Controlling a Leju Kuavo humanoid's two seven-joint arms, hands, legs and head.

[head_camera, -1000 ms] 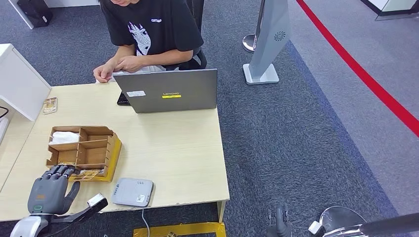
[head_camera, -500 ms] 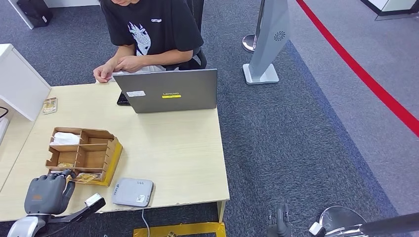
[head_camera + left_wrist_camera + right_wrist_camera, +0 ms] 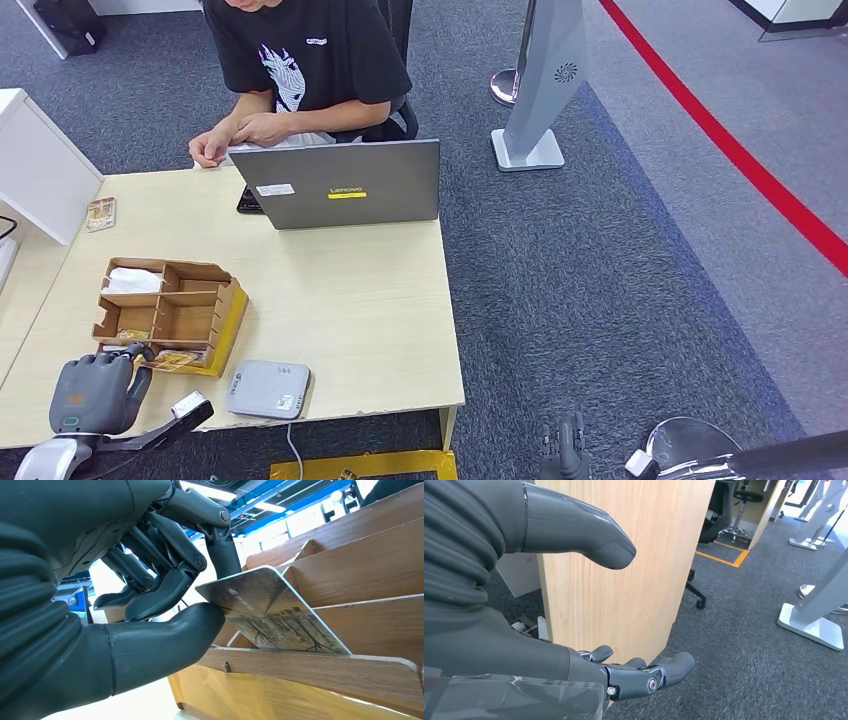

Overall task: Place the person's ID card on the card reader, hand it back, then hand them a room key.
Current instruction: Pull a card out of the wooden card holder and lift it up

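My left hand [image 3: 93, 392] sits at the near left corner of the table, against the near side of the wooden organizer box [image 3: 168, 312]. In the left wrist view its thumb and fingers [image 3: 165, 587] pinch a room key card [image 3: 272, 612] printed with trees, which stands slanted in the box's front slot [image 3: 172, 358]. The grey card reader [image 3: 268, 388] lies flat to the right of the hand. Another card [image 3: 101, 212] lies at the table's far left. My right hand [image 3: 565, 452] hangs beside the table, its fingers [image 3: 644, 675] apart and holding nothing.
A person in a black shirt [image 3: 300, 60] sits across the table, both hands together beside a grey laptop [image 3: 345, 185]. A white box [image 3: 40, 165] stands at the far left. A silver stand [image 3: 545, 90] and a red barrier belt [image 3: 740, 155] are to the right.
My left hand has drawn back a little toward me, and the wooden box has shifted slightly with it. The right arm and the person have not moved.
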